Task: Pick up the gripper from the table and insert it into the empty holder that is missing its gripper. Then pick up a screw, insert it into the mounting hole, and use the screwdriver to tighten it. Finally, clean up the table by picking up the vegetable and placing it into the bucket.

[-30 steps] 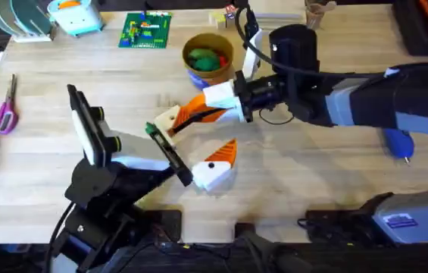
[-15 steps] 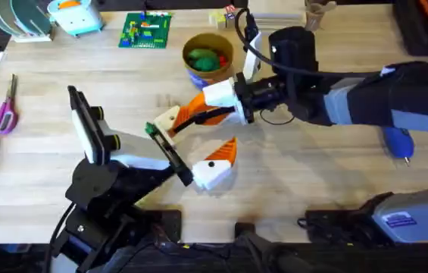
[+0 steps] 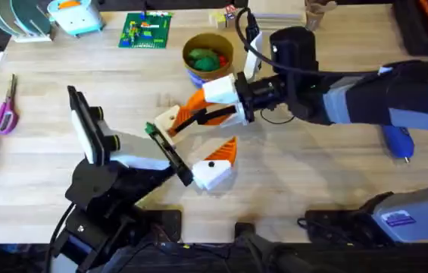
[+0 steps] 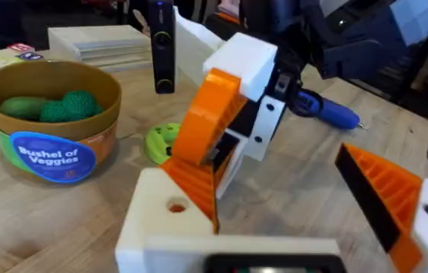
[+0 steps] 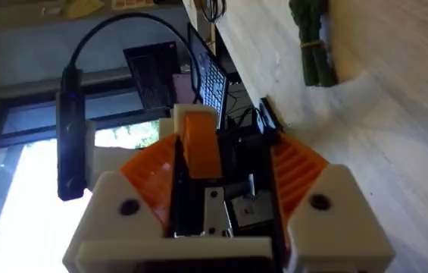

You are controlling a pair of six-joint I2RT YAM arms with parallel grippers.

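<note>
Comparing with a second ago, almost nothing has moved. The right tool (image 3: 198,112) has crept a hair toward the far side of the surface (image 3: 312,189), and the left tool (image 3: 195,144) has not budged. You're mid-insertion, in the fine seating phase, not travelling.

- Right tool: pinching the gripper (image 5: 198,148) between its two orange pads, so the piece is off the surface and held at the mouth of the holder (image 4: 168,220).
- Left tool: spread wide. One finger carries its ribbed orange pad (image 4: 380,197); the other is the bare white holder with its mounting hole facing up.
- Gripper looks like a small ribbed orange wedge, wide end toward the holder. In the left wrist view orange plastic touches the holder's edge, but I can't tell whether it is fully seated.

My read is that the screw step hasn't started. The screwdriver (image 3: 398,142) lies well apart under the right arm. I can't spot a screw. The bucket (image 3: 225,47) already holds green items.
</note>
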